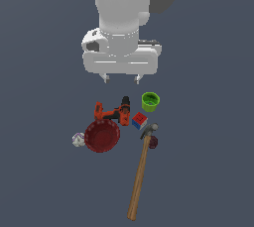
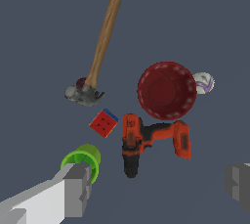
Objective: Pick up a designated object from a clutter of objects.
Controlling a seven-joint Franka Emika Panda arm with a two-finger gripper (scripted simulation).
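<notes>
The lime-green cup [image 1: 150, 101] [image 2: 83, 160] stands upright on the dark floor, at the exterior view's right edge of the clutter. My gripper [image 1: 120, 78] [image 2: 158, 186] hangs open above the floor, behind the clutter and to the cup's left in the exterior view. Nothing is between its fingers. In the wrist view one grey finger [image 2: 77, 189] overlaps the cup's rim, the other finger [image 2: 239, 184] is far across. The clutter holds a red bowl [image 1: 102, 135] [image 2: 167, 90], an orange-black drill [image 1: 113, 111] [image 2: 149, 141], and a multicoloured cube [image 1: 139, 120] [image 2: 103, 123].
A wooden-handled hammer [image 1: 139, 177] [image 2: 100, 47] lies with its head near the cube. A small dark-red lump [image 1: 154, 142] [image 2: 80, 81] sits beside the hammer head. A white-purple ball [image 1: 78, 140] [image 2: 203, 82] rests against the bowl's far side from the cup.
</notes>
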